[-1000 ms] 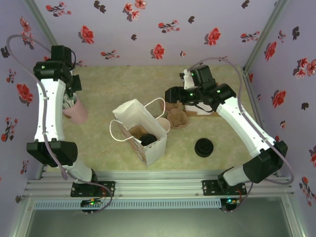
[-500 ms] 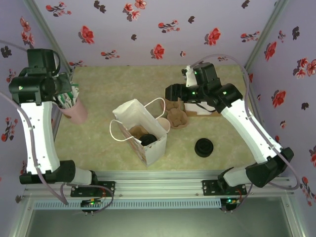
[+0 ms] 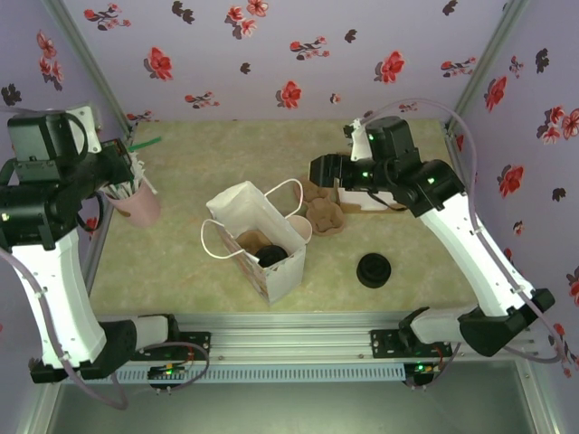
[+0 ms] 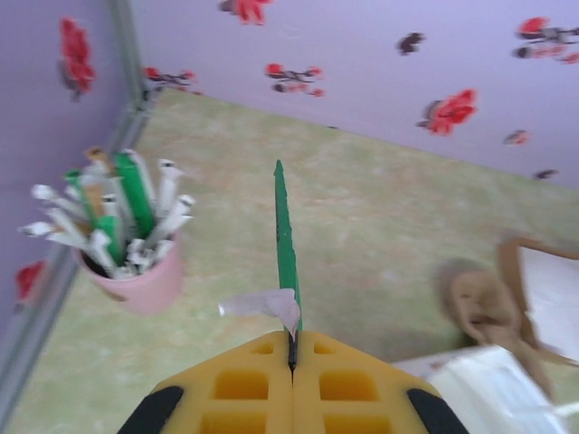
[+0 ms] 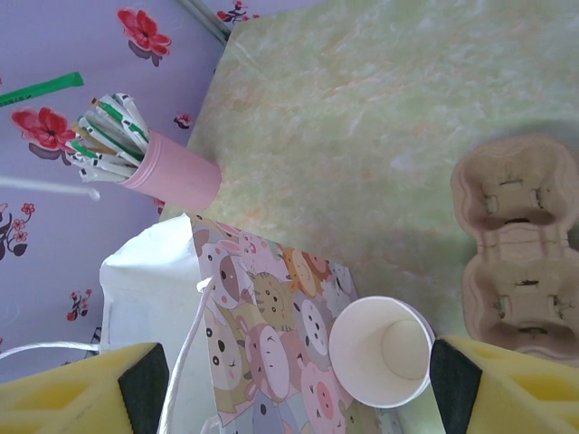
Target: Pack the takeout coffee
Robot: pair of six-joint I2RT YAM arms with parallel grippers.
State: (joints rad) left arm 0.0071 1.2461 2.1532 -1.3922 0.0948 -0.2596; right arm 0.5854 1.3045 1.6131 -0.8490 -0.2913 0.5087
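My left end effector (image 4: 291, 348) is pressed together, pinching a thin green wrapped straw (image 4: 285, 240) by its lower end, and it hangs raised near the left wall by the round pink holder cup (image 4: 136, 276). I judge the step in hand is carrying this straw to the white paper bag with the cartoon-animal print (image 3: 258, 237). To do it well I would hold the pinch firm and swing across high enough to miss the bag's white cord handles. Then I would lower the tip into the open mouth beside the cup and only part the fingers once the straw is well below the rim — the bag is light and a nudge could tip it. My right end effector (image 5: 294, 384) stands spread and empty over the bag's far side. The takeout coffee, a dark paper cup with a round black lid (image 3: 271, 255), appears to sit inside the bag on a brown cardboard insert. The pink cup is crowded with green and white wrapped straws. Just beside the bag, an open white-lined paper cup (image 5: 380, 351) stands empty on the pale green surface (image 3: 181, 271), next to empty brown moulded-pulp cup carriers (image 5: 516, 244).
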